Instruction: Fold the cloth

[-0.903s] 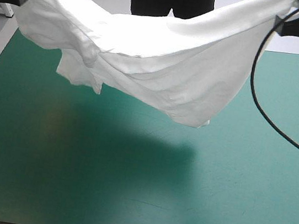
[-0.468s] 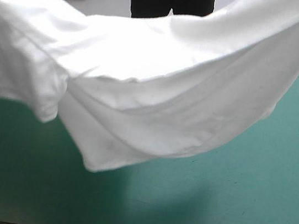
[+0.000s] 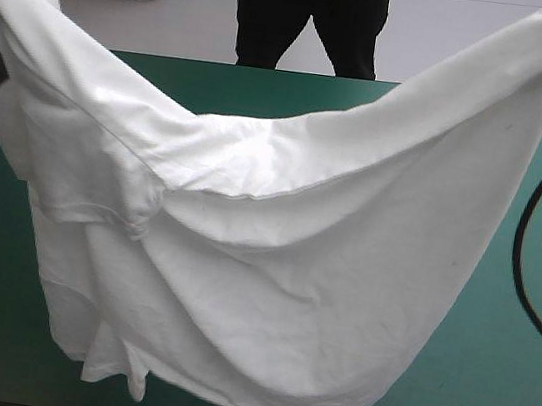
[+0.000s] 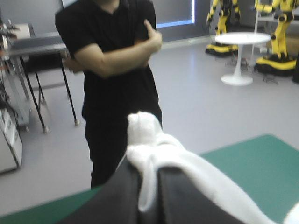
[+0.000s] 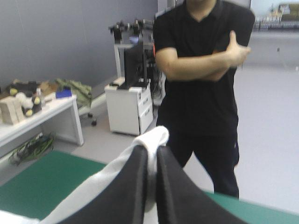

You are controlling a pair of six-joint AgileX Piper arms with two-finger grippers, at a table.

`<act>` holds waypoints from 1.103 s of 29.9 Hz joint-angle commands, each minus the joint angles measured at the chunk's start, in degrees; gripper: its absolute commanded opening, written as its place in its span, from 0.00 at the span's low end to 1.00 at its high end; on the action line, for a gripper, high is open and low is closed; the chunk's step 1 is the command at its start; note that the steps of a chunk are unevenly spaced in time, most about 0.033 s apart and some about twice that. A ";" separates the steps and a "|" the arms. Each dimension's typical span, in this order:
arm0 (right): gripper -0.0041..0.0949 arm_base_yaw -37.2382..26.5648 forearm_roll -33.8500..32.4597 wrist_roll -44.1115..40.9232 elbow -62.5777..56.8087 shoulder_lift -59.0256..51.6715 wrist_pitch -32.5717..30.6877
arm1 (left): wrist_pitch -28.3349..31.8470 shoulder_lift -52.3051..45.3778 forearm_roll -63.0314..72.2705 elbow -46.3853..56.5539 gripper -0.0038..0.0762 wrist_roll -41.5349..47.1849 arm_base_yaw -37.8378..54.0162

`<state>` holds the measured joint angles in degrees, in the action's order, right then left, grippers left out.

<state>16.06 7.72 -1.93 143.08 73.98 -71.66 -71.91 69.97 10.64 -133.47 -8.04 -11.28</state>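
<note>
— Inspector: Where is the T-shirt (image 3: 272, 264)?
— Examiner: Raised above the teal-green table (image 3: 516, 399) and slung between the two arms at the left and right sides. The middle sags and the lower hem hangs low near the table's near edge.
— Inspector: State of the left gripper (image 4: 148, 179)?
— Examiner: Nearly closed, clamping white fabric, with a bunch protruding past the tips.
— Inspector: And the right gripper (image 5: 152, 154)?
— Examiner: Same condition, pinching a fold of the shirt.

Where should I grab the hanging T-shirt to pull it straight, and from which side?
Probably its lowest edge, from the table's near side: the T-shirt sags between the left gripper and right gripper, both shut on its top corners, leaving that edge free.
</note>
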 commanded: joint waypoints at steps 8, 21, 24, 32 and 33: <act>0.02 -0.08 -8.09 -3.11 -43.12 -4.92 17.41 | 14.29 0.64 -7.93 37.51 0.04 0.54 -0.03; 0.02 -1.90 -12.72 -9.24 -51.37 16.16 34.56 | 24.86 20.69 -10.64 39.91 0.04 1.13 -0.03; 0.02 -3.78 -12.17 -9.48 -50.09 20.15 34.87 | 27.49 23.76 -10.64 39.91 0.04 1.13 -0.03; 0.03 -6.95 -11.81 -9.48 -48.43 28.15 37.56 | 39.23 31.06 -10.64 39.91 0.04 1.54 -0.03; 0.04 -7.06 -11.81 -9.48 -48.43 28.72 37.56 | 40.65 31.60 -10.64 39.91 0.04 1.54 -0.03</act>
<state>9.62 -3.82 -11.43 92.43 104.19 -37.93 -38.99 102.91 0.00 -92.03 -7.34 -11.28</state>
